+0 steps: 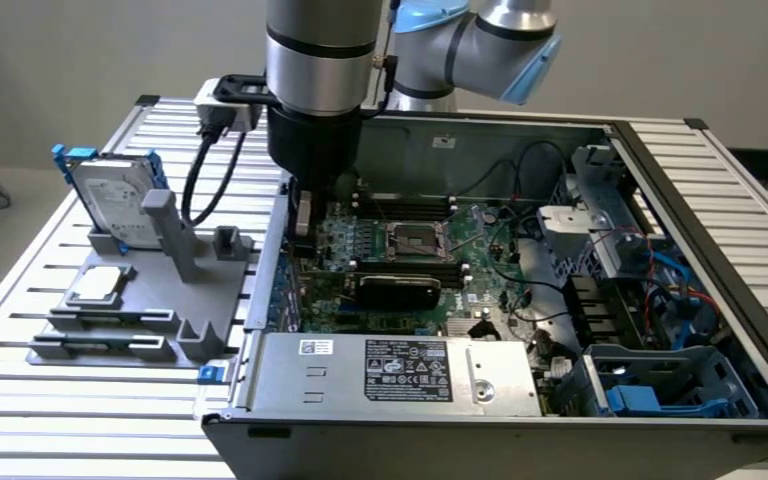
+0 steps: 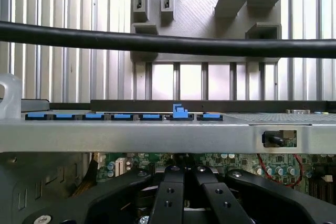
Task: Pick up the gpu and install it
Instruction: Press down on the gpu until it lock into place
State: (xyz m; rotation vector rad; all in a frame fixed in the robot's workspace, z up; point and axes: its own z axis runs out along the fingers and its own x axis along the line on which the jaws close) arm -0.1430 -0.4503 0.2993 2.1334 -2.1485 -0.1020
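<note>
Down inside the open computer case (image 1: 624, 140) sits the end effector (image 2: 184, 174), its two black fingers (image 2: 169, 198) drawn together with no gap between them, at the case's wall on the exterior view's left, over the green motherboard (image 1: 418, 250). Whether anything is pinched between them cannot be told; in the exterior view a narrow upright piece hangs just under the arm's black wrist, too hidden to name with certainty. The gpu (image 1: 395, 290) appears as a black rounded shroud lying on the motherboard, near the end effector and toward the front of the case from it, just short of the silver power supply (image 1: 398, 372). Behind it, toward the back of the case, lies the CPU socket (image 1: 411, 240). Outside the case wall, on the far side from the gpu, a grey parts holder (image 1: 144, 300) rests on the slatted counter (image 1: 37, 400), carrying a silver hard drive (image 1: 111, 200) in a blue frame and a small square CPU chip (image 1: 97, 287). A black cable (image 2: 168, 43) crosses the wrist view above a row of blue slot clips (image 2: 121, 116).
</note>
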